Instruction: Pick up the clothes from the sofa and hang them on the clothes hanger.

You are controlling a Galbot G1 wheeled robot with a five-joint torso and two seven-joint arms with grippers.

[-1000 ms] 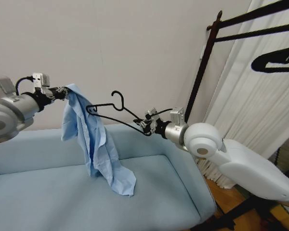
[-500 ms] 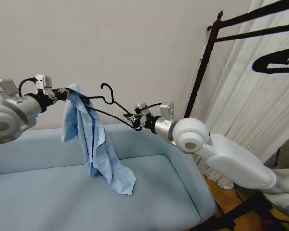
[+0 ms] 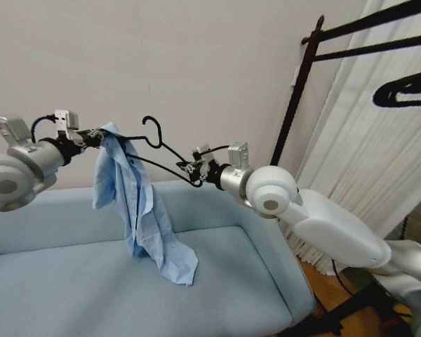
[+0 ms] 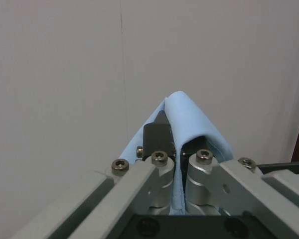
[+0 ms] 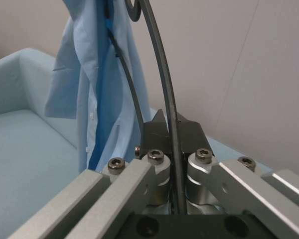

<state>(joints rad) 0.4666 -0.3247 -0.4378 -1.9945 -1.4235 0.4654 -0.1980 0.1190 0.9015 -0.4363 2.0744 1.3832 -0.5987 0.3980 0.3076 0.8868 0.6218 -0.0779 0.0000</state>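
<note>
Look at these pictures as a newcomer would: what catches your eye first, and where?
A blue shirt dangles above the sofa, pinched at its top by the left gripper. The right gripper holds a black hanger against it; a dark rack stands at the right.

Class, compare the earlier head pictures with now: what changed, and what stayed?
The right gripper, shut on the black hanger, carried it toward the robot's left and slightly up, closer into the blue shirt. The left gripper still holds it above the sofa.
</note>
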